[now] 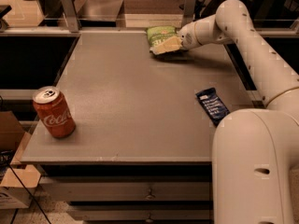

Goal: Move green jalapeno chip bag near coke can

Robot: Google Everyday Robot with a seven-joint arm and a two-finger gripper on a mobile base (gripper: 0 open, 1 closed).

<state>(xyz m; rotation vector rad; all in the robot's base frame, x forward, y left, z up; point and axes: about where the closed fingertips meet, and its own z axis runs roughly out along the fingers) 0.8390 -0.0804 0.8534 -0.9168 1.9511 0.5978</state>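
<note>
Our gripper (167,45) rests on the green jalapeno chip bag (160,33), hold we cannot tell, and a shallow pinch on crinkly film could slip during the long carry to the coke can (54,112), well apart from it.

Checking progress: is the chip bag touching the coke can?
Apart. Camera view shows tabletop between the coke can, front left, and the chip bag, far edge, by the gripper.
</note>
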